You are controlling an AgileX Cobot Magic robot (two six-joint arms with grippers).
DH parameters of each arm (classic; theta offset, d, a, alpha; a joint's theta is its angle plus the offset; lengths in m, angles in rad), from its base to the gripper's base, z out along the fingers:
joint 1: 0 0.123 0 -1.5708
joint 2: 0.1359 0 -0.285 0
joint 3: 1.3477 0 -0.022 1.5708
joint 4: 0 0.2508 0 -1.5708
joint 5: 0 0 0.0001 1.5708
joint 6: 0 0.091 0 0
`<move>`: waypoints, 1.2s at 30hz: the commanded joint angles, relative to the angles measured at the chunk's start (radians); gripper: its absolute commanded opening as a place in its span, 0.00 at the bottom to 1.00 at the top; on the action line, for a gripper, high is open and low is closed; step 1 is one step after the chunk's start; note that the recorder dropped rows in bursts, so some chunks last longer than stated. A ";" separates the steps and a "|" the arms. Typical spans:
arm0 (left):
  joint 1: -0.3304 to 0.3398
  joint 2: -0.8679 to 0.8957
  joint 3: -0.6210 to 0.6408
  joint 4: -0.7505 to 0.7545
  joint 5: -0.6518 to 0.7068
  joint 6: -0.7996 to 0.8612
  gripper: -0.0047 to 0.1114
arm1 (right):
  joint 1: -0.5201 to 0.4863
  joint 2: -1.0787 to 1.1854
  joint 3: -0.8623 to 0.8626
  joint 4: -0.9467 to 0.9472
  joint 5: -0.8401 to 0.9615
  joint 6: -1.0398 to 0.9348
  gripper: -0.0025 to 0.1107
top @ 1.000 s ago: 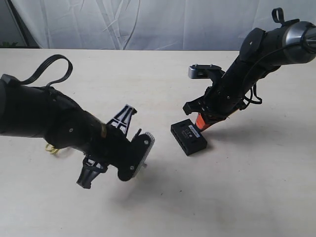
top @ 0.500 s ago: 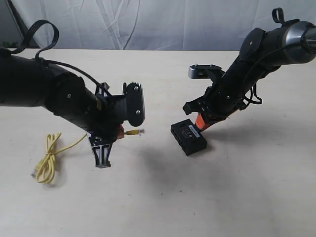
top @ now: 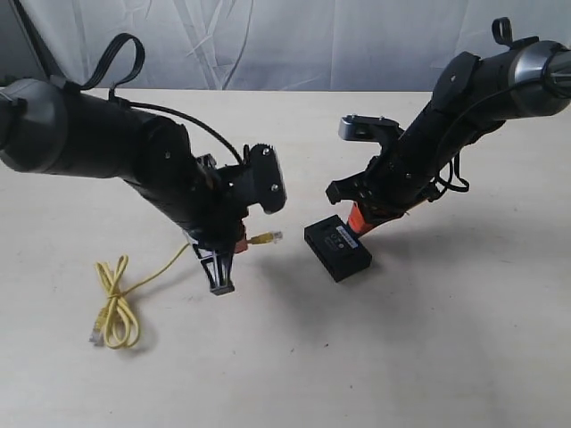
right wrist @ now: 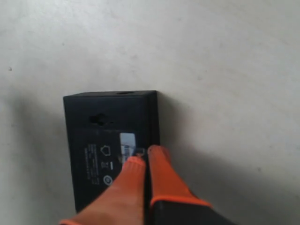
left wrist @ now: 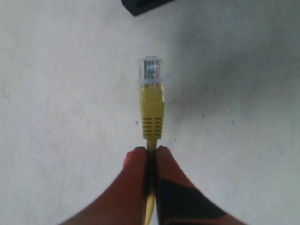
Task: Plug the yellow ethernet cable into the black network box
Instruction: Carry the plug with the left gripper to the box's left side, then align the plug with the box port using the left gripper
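- The left tool (top: pixel 240 239) is clamped tight on the cable (left wrist: pixel 152 110) just behind the plug (left wrist: pixel 151 70) — the plug sticks straight out past the fingertips and looks to be clear of the desk (top: pixel 446 357).
- The rest of the cable runs down and away to a loose bundle lying on the desk, at the exterior view's left.
- The box (top: pixel 338 247) lies flat on the desk, just right of the plug in that view, with a small gap between them.
- The right tool (top: pixel 359 219) has its fingers pressed together with nothing between them. The tips are down on the box's top by the label (right wrist: pixel 127 143) — pinning it, I'd say.
- The key line: the plug's long axis points roughly at the box. The left wrist view shows a box corner ahead of the plug, a touch to one side.
- The left arm has the approach. A slight re-aim looks needed, and I can't tell which face carries the ports.
- Nothing is seated in the box on the faces that show.
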 commanded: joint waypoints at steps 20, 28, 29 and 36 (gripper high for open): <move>0.069 0.047 -0.047 -0.370 0.085 0.096 0.04 | -0.002 -0.001 0.003 0.039 -0.016 -0.006 0.01; 0.069 0.099 -0.047 -0.348 0.114 0.002 0.04 | -0.002 -0.001 0.003 0.045 -0.019 0.004 0.01; 0.069 0.104 -0.047 -0.348 0.116 -0.005 0.04 | -0.002 -0.001 0.003 0.046 -0.019 0.013 0.01; 0.069 0.108 -0.064 -0.347 0.146 -0.031 0.04 | -0.004 -0.001 0.003 0.046 -0.027 0.044 0.01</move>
